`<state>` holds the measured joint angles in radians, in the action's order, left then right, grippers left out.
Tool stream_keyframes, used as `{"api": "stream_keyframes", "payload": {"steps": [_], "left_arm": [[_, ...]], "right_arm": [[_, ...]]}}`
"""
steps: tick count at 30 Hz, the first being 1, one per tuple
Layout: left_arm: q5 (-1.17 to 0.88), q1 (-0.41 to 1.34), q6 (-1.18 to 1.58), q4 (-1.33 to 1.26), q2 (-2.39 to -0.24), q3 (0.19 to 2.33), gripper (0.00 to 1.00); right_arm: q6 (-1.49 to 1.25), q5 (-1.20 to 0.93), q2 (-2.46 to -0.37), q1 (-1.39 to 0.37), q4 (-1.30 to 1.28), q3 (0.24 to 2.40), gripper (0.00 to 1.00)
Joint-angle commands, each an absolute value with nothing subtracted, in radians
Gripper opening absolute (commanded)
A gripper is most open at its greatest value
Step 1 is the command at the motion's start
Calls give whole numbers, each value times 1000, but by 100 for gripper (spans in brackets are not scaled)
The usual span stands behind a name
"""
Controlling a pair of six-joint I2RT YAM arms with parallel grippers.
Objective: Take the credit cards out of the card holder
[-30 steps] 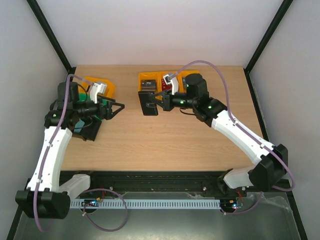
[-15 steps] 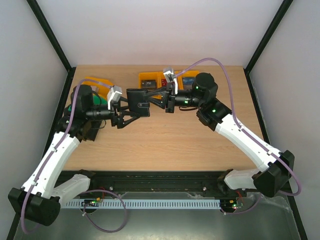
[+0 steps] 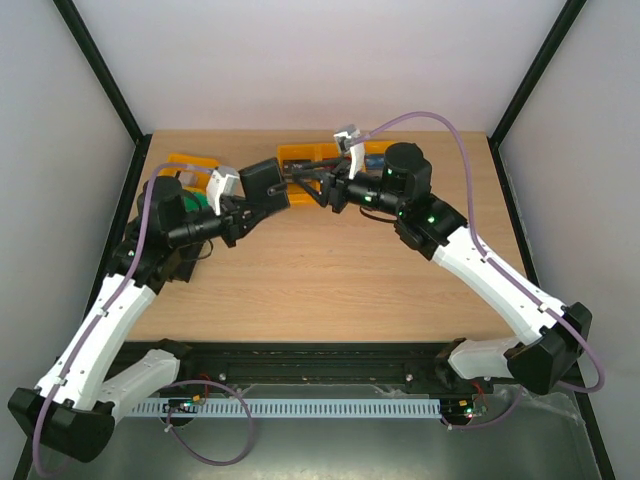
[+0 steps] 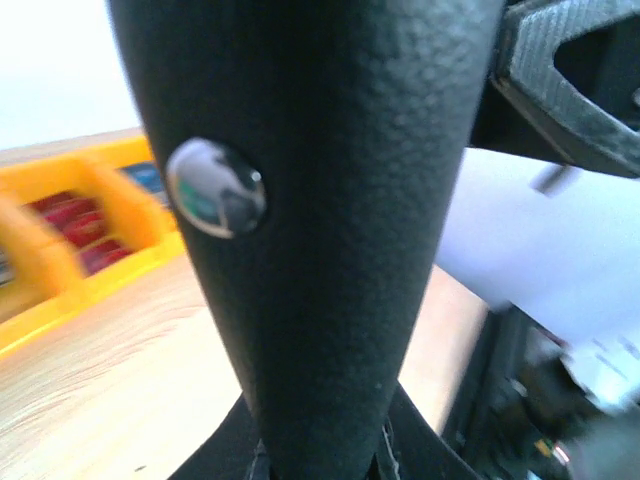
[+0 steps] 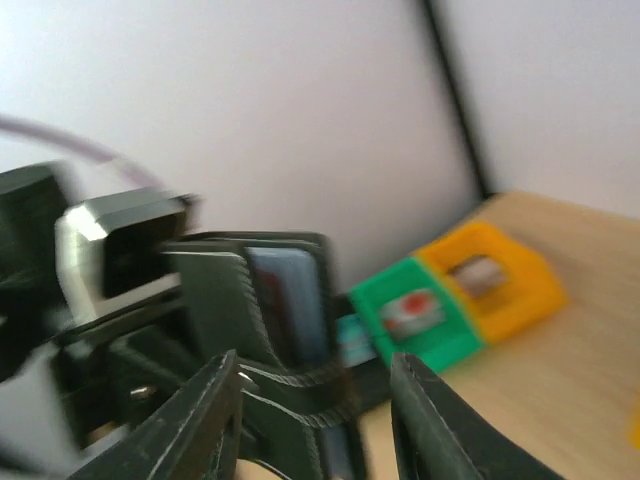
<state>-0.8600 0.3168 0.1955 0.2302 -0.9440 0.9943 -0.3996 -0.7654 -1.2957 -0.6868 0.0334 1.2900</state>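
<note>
The black card holder [image 3: 265,183] hangs in the air above the back of the table, between the two arms. My left gripper [image 3: 243,210] is shut on its lower edge. In the left wrist view the card holder [image 4: 320,200] fills the middle, its metal snap [image 4: 215,187] facing the camera, and rises out of my left gripper [image 4: 320,465]. My right gripper [image 3: 312,190] stands open at the holder's right side. In the right wrist view the card holder [image 5: 265,320] shows its open edge with a bluish credit card [image 5: 295,295] inside, between the spread fingers [image 5: 200,420] of my right gripper [image 5: 315,420].
Orange bins [image 3: 305,157] stand along the back of the table, another orange bin [image 3: 192,164] at the back left. A green bin [image 5: 420,315] and an orange bin [image 5: 490,270] lie behind the holder. An orange bin [image 4: 90,225] holds red items.
The holder went from my right gripper to my left. The left jaws closed on it, the right jaws opened, and the holder shifted left and tilted.
</note>
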Motion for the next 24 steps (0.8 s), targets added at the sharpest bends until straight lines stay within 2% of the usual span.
{"api": "stream_keyframes", "payload": {"steps": [1,6,11,16,24], "left_arm": [[-379,322,350,258,-901,968,2],[-312,327,385,244,-868,924,2],[-334,331,419,226,-842,882,2],[-375,353,418,210,-832,879,2],[-401,383,408,175,-835,877,2]], "right_arm": [[-328,-215,-1299,-696,-176,1343,40],[-239,-36,-1329,-893,-141,1359,43],[-240,-37,-1396,-996,-46,1393,42],[-248,-87,-1530,-1022,-90,1513,43],[-252,-28,-1617,-1022,-144,1578,42]]}}
